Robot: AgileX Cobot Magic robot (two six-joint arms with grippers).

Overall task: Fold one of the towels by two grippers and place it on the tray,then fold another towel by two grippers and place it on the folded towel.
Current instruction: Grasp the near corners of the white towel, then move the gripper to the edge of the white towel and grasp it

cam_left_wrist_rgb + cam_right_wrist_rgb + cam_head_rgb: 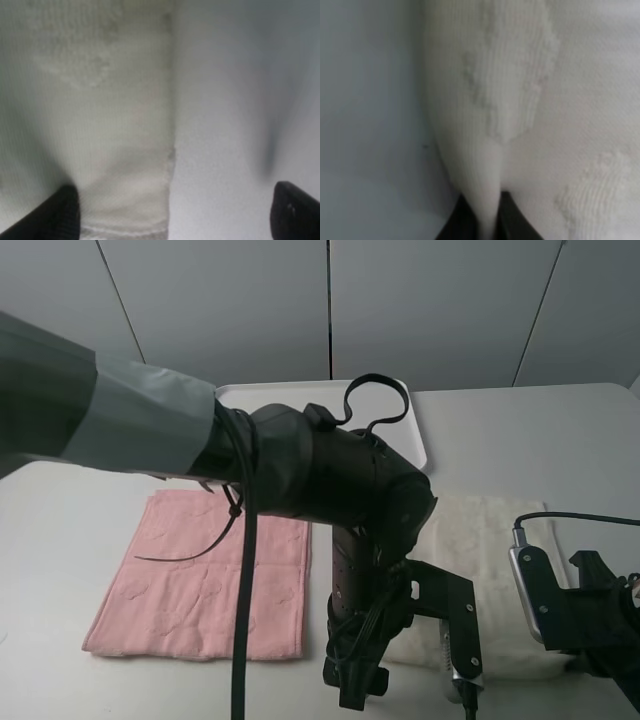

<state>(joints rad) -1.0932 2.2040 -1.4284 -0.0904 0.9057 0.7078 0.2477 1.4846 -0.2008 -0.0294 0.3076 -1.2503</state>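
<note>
A white towel [490, 540] lies flat on the table at the right. A pink towel [200, 580] lies flat at the left. The white tray [290, 395] stands at the back, partly hidden by my left arm. My left gripper [400, 665] reaches across to the white towel's near left corner. In the left wrist view it [180, 215] is open, one finger [62, 212] over the towel [100, 125] and the other over bare table. My right gripper [572, 665] is at the near right corner. In the right wrist view it [487, 220] is shut on a raised fold of the white towel [520, 100].
The left arm's grey-sleeved forearm [120, 420] and black cables span the left and middle of the exterior view, above the pink towel. The table's near edge is out of view.
</note>
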